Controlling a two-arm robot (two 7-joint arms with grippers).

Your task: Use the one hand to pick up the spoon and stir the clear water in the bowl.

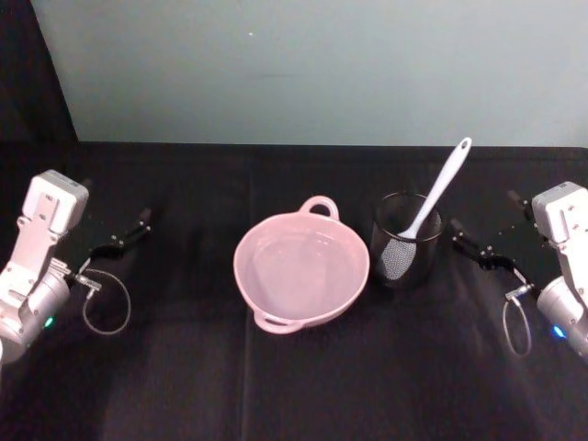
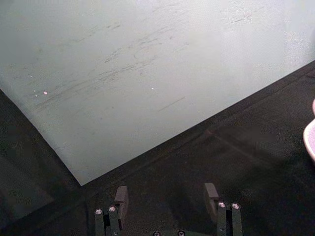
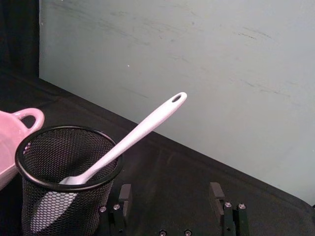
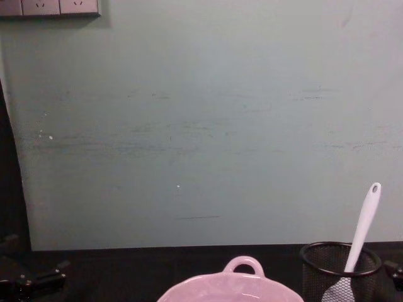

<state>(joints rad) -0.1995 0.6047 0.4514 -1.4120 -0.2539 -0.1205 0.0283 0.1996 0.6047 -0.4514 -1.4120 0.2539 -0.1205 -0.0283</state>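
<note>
In the black mesh cup [image 1: 406, 253], just right of the pink bowl [image 1: 301, 272], the spoon [image 1: 439, 195] is propped (blade down). The right gripper [image 1: 457, 235] is held nearby, fingers spread, empty; the left gripper [image 1: 133, 230] is parked likewise.

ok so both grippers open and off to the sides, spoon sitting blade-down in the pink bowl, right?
Not quite. The spoon sits blade-down in the black mesh cup, which stands just right of the pink bowl, not in the bowl; the head view shows it. The rest holds: the left gripper and right gripper are open, off to the sides.
</note>
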